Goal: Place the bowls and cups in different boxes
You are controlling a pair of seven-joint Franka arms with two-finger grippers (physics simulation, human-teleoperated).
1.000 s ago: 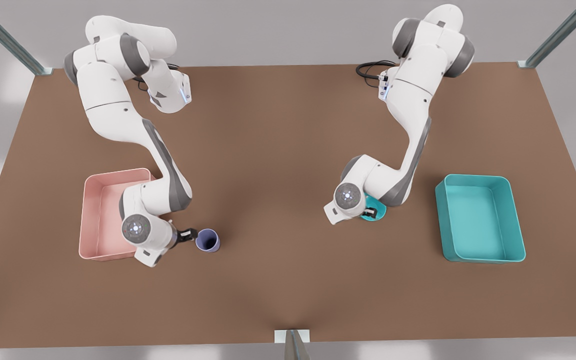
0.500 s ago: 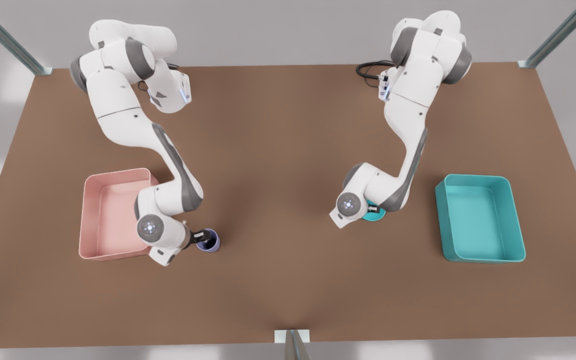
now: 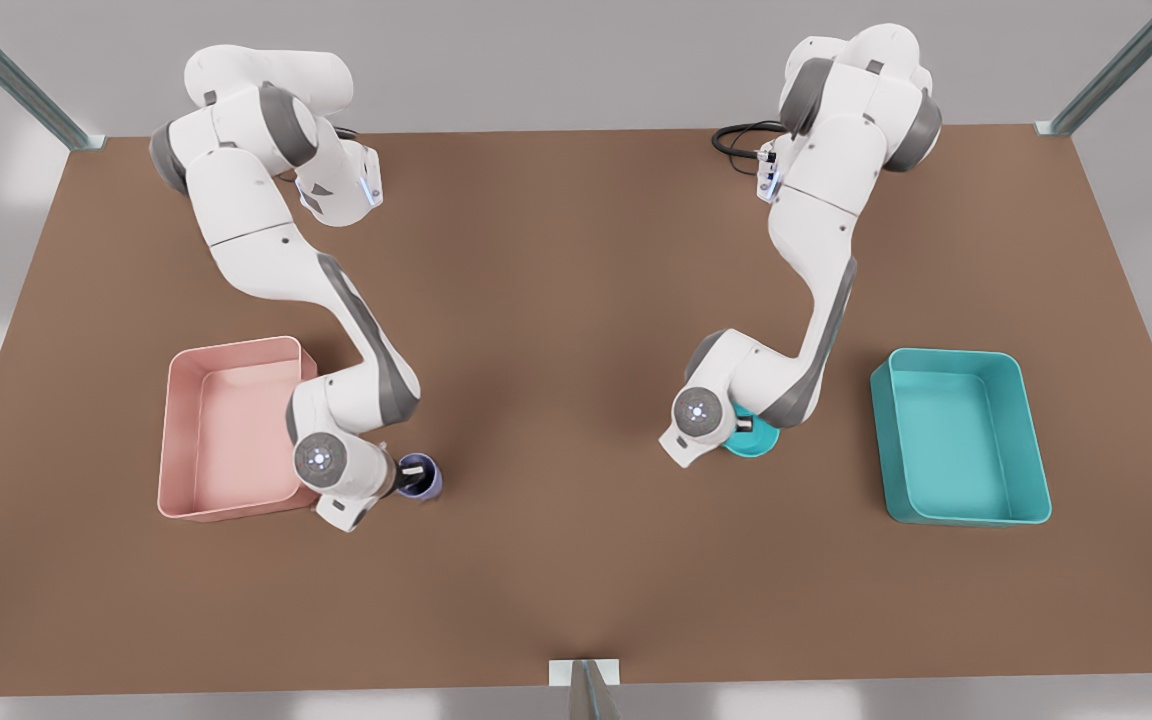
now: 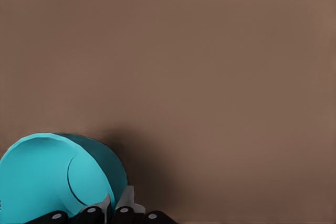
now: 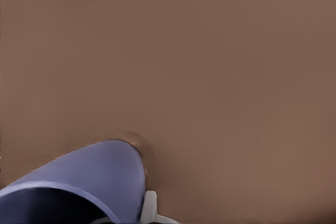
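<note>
The teal bowl [image 3: 756,440] rests on the table at the front view's right of centre. My left gripper [image 3: 744,428] is shut on its rim; in the left wrist view its fingertips [image 4: 127,201] pinch the bowl [image 4: 47,177] wall from both sides. On the front view's left, the lavender cup [image 3: 423,478] stands upright beside the pink box [image 3: 181,440]. My right gripper [image 3: 408,472] straddles the cup's rim with one finger inside. In the right wrist view the other finger [image 5: 150,207] presses the outside of the cup [image 5: 100,169]. The teal box [image 3: 966,440] lies at the far right.
Both boxes hold nothing. The brown table [image 3: 556,330] is wide and bare between the two arms. Metal frame posts stand at the far corners and one post [image 3: 584,690] at the middle of the near edge.
The right gripper moved from beside the cup onto its rim, one finger going inside. The left gripper settled lower on the bowl's rim, and the bowl shifted slightly toward the near edge.
</note>
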